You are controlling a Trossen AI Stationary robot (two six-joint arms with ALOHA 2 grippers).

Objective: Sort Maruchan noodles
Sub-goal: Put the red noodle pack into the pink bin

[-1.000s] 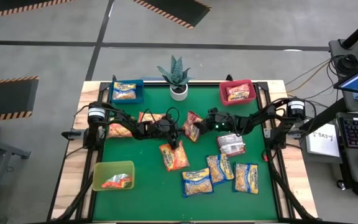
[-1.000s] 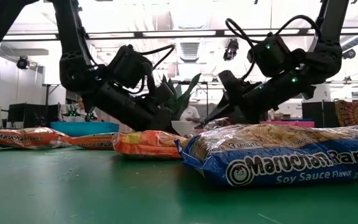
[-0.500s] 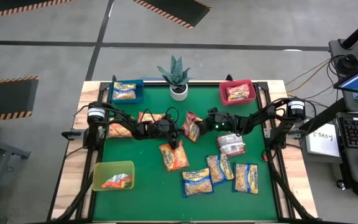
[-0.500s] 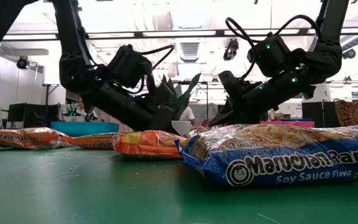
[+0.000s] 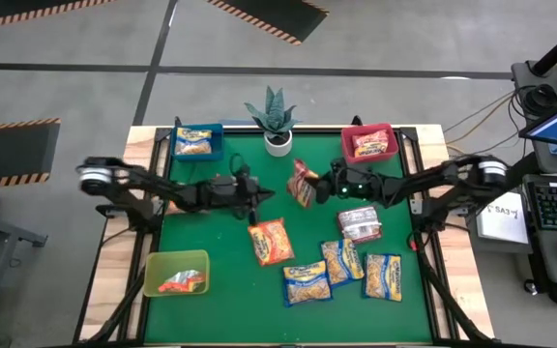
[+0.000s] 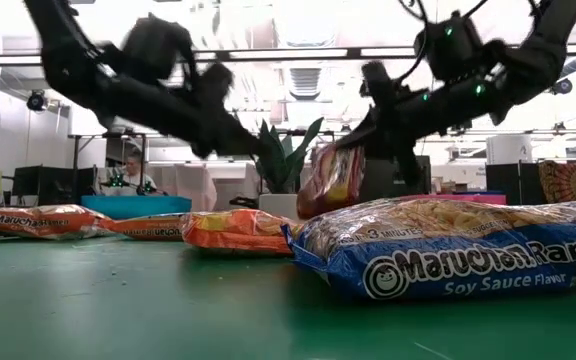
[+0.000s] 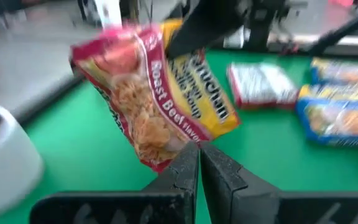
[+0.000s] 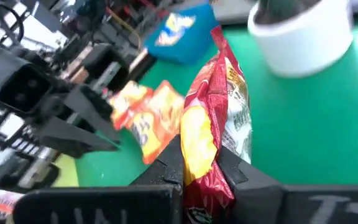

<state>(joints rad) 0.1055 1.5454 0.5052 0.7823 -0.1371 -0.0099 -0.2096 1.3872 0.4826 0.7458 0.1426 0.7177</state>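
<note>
Red noodle packet (image 5: 303, 183) now lifted off the table by right tool (image 5: 314, 187).

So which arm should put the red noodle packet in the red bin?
The right one. Its pincer is already shut on the red packet and has it lifted off the table, with the red bin close by on its side. The left pincer is shut and empty.
</note>
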